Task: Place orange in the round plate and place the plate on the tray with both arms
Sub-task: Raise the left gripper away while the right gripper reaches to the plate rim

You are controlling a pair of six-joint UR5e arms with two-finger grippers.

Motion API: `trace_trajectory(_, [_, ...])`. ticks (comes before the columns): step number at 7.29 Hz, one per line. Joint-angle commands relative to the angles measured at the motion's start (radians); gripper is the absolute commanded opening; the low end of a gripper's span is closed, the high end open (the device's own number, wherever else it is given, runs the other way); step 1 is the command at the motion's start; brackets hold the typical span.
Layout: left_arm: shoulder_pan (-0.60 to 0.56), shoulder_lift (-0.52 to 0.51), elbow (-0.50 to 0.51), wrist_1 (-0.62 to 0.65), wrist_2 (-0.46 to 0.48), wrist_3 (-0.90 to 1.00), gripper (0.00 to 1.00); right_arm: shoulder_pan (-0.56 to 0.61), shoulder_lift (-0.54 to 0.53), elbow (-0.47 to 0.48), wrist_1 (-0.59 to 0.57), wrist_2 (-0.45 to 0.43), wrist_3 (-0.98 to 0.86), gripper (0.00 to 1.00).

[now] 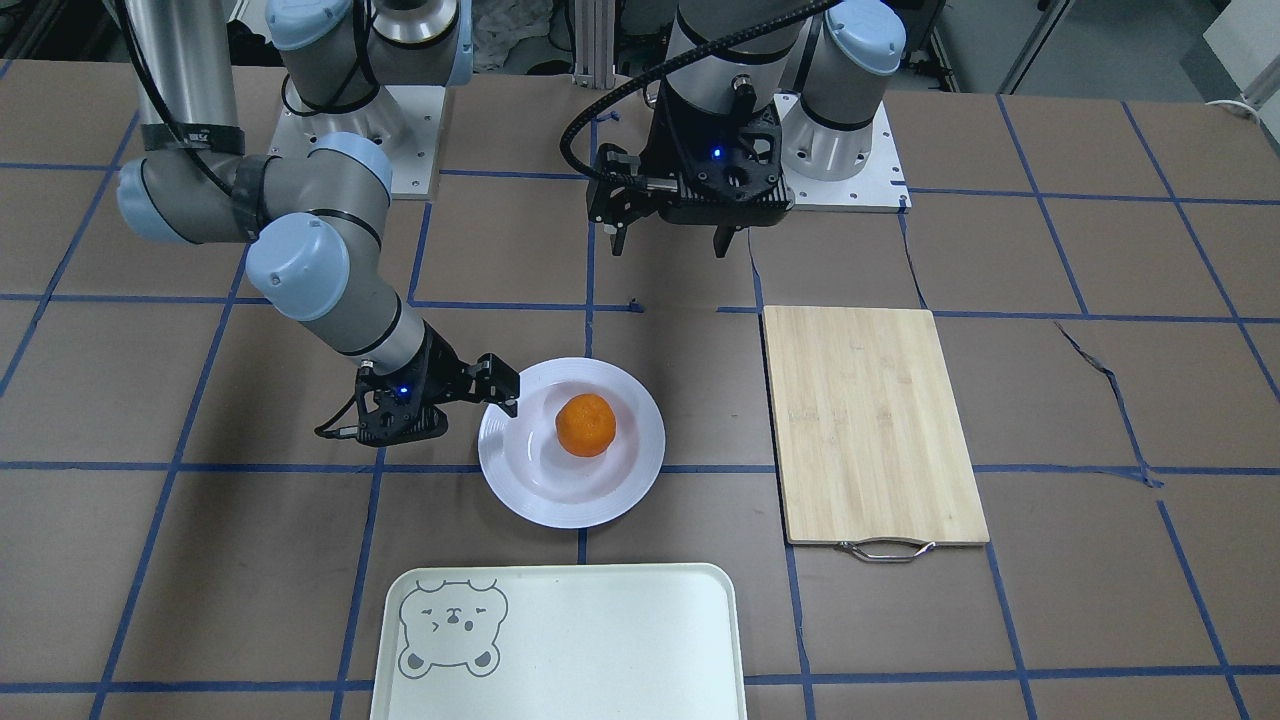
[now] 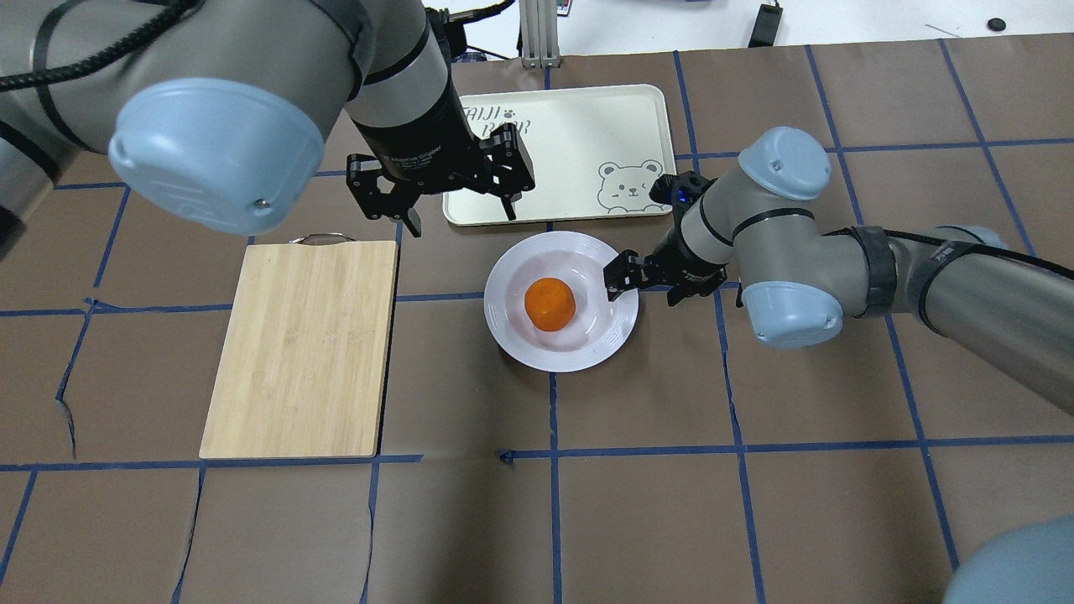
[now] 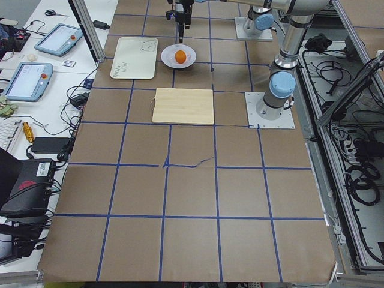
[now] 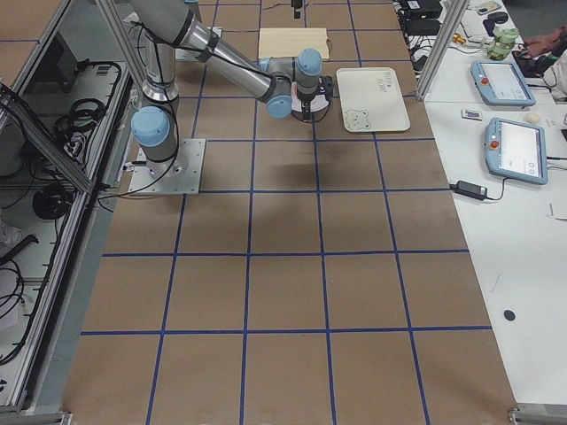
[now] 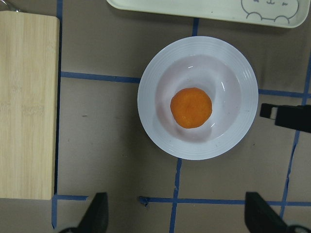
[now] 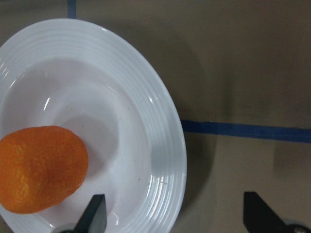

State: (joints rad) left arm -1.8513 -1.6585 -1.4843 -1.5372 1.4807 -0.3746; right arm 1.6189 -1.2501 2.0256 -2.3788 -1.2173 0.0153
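Note:
The orange [image 1: 586,424] [image 2: 550,304] rests in the well of the round plate [image 1: 572,514] [image 2: 555,361], which sits on the brown table. My right gripper [image 1: 478,410] [image 2: 642,289] is open and low at the plate's edge. In the right wrist view one of its fingers [image 6: 96,213] is over the plate's inside and the other is outside the rim [image 6: 170,145]. My left gripper [image 1: 670,242] [image 2: 460,216] hangs open high above the table, holding nothing. The tray [image 1: 600,640] [image 2: 570,126] with the bear face lies just beyond the plate, with nothing on it.
A bamboo cutting board [image 1: 870,420] [image 2: 302,344] with a metal handle lies on the plate's far side from the right arm. The table is brown with blue tape lines. Tablets and cables lie on the side benches [image 3: 36,90].

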Motion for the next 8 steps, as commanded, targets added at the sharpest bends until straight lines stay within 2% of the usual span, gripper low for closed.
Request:
trace_trajectory(1, [0.021,0.002,0.027,-0.101,0.129,0.079,1.0,0.021,0.047,0.021,-0.06,0.002,0.002,1.0])
trace_trajectory(2, [0.068,0.003,0.018,-0.112,0.145,0.198,1.0,0.024,0.047,0.022,-0.074,0.015,0.003,1.0])
trace_trajectory(3, [0.155,0.003,0.016,-0.115,0.144,0.235,1.0,0.024,0.049,0.022,-0.08,0.043,0.005,0.95])
trace_trajectory(5, [0.245,0.006,0.009,-0.107,0.144,0.411,1.0,0.024,0.069,0.019,-0.082,0.048,0.014,0.79])
trace_trajectory(7, [0.242,0.008,0.024,-0.027,0.147,0.395,1.0,0.024,0.069,0.018,-0.082,0.054,0.022,0.46])
trace_trajectory(8, [0.236,0.0,0.028,-0.021,0.144,0.39,1.0,0.025,0.067,0.016,-0.086,0.085,0.072,0.17])
